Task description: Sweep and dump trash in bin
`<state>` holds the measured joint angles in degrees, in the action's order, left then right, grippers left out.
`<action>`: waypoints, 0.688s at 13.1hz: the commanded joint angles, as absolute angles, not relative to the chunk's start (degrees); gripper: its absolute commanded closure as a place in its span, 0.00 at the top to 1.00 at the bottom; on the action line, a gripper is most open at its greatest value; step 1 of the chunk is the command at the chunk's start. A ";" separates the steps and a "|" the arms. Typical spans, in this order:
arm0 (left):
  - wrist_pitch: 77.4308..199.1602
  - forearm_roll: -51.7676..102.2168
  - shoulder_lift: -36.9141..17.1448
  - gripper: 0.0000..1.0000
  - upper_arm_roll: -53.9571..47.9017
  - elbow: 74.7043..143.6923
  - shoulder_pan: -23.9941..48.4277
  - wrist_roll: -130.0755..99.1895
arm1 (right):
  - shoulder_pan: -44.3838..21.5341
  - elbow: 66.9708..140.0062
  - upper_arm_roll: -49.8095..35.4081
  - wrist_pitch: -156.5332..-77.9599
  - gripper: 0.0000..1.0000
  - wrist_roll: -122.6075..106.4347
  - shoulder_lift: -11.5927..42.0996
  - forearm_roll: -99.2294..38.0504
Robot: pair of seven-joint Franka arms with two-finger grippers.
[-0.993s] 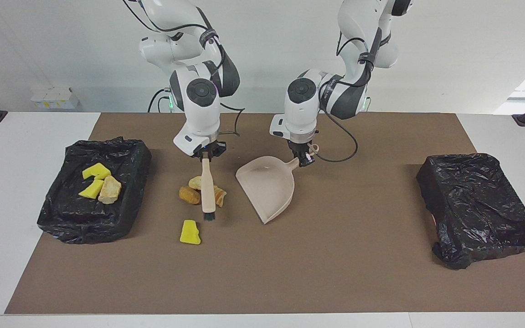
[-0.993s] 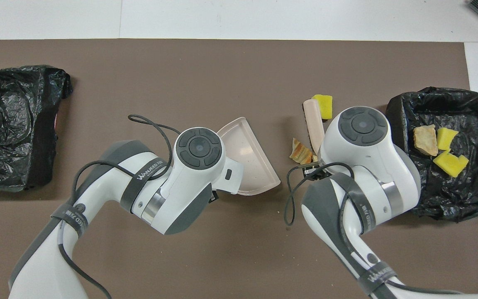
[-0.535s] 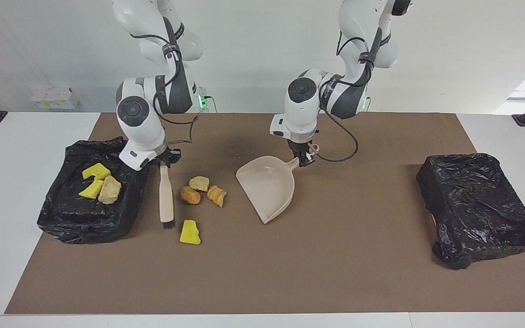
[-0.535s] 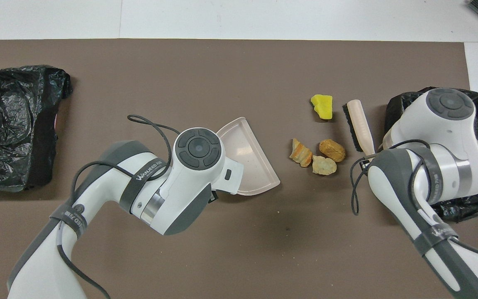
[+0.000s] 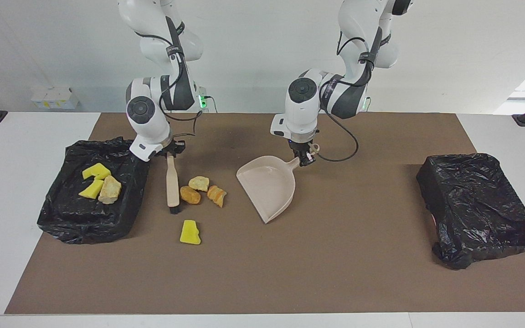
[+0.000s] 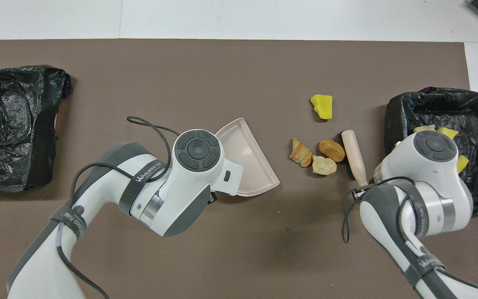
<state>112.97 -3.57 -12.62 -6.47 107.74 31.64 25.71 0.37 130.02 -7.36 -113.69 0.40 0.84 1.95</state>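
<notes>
Three trash lumps lie together on the brown mat: an orange-brown one (image 5: 190, 195) (image 6: 332, 150), a beige one (image 5: 198, 183) (image 6: 324, 165) and a striped orange one (image 5: 217, 195) (image 6: 301, 153). A yellow foam chunk (image 5: 190, 232) (image 6: 322, 106) lies apart, farther from the robots. My right gripper (image 5: 170, 154) is shut on the handle of a beige brush (image 5: 172, 180) (image 6: 354, 155), whose bristles rest right beside the orange-brown lump. My left gripper (image 5: 305, 158) is shut on the handle of the beige dustpan (image 5: 269, 184) (image 6: 251, 162), whose mouth is tipped toward the lumps.
A bin lined with black plastic (image 5: 121, 214) (image 6: 434, 93) at the right arm's end of the table holds two yellow chunks (image 5: 96, 171) and a beige lump (image 5: 110, 189). A second black-lined bin (image 5: 476, 205) (image 6: 10, 124) stands at the left arm's end.
The right arm carried the brush from over the lumps out toward its bin, then back until the brush stood beside the orange-brown lump. The dustpan and left arm stayed still.
</notes>
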 commanded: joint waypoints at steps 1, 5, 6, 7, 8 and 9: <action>114.52 -4.13 -10.46 0.00 -5.98 110.57 31.99 25.84 | -5.95 130.17 -7.65 -115.14 0.00 7.97 -0.09 -4.98; 114.87 -4.13 -9.94 0.00 -5.98 111.44 31.99 25.93 | -15.44 123.76 -7.73 -117.06 0.00 19.41 5.09 -14.29; 115.57 -4.13 -9.67 0.00 -5.98 112.23 32.08 25.93 | -17.90 122.71 -7.73 -117.24 0.00 19.95 5.71 -16.94; 116.19 -4.13 -9.49 0.00 -5.98 112.58 32.17 26.01 | -19.50 122.26 -7.73 -117.68 0.00 19.34 5.80 -17.40; 116.37 -4.13 -9.49 0.00 -5.98 112.59 32.17 26.02 | -20.29 121.82 -7.82 -117.95 0.00 19.25 5.89 -17.66; 116.37 -4.13 -9.49 0.00 -5.98 112.59 32.08 26.02 | -20.74 120.95 -7.82 -117.08 0.00 19.16 6.06 -17.84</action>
<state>114.79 -3.57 -11.86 -6.39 109.64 31.64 25.71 -19.98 122.75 -7.80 -117.26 19.57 4.67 -15.66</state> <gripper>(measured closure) 0.678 0.736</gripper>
